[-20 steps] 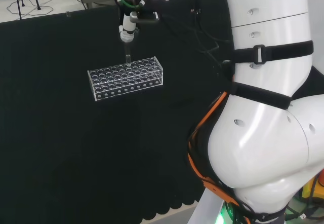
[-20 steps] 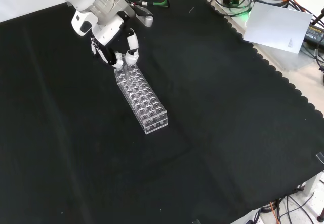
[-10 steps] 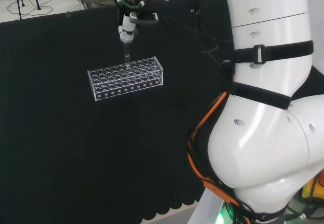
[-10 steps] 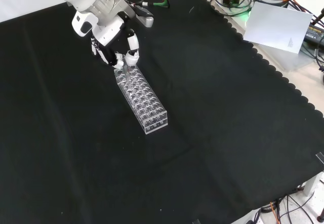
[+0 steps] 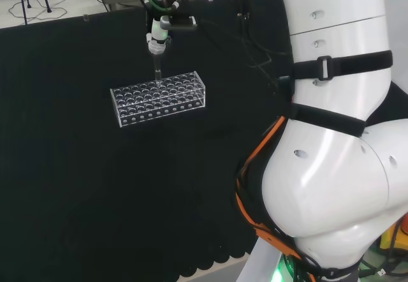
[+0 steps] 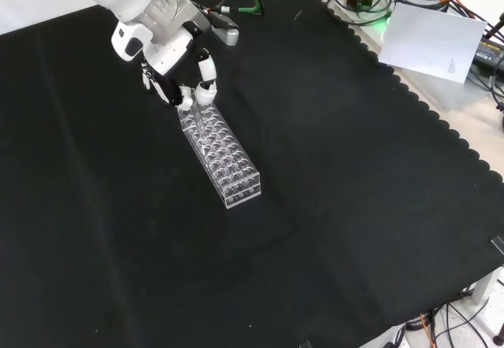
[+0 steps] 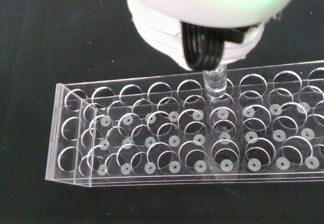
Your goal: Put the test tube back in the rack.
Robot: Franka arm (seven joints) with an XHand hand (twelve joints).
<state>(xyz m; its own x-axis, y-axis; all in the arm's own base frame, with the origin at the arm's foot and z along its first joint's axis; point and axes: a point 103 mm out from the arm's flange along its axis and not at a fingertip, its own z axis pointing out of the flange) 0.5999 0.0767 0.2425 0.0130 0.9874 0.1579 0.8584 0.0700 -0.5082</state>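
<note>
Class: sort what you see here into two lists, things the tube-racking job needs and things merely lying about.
Part of the job:
- clear glass test tube
- clear plastic many-holed rack
- black and white hand, pinching the tube

Lying about:
- white paper sheet
- coiled cables beyond the black cloth

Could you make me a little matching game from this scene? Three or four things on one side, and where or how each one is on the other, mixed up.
Things:
1. test tube
2. rack
3. hand
4. white sheet

Places or states:
A. lies past the cloth's scalloped edge, front view's upper right
B. clear, standing on the black cloth, many round holes
C. upright, lower end at the rack's holes
D. above the rack's end, fingers pinching something

Pairs: 1-C, 2-B, 3-D, 4-A
</note>
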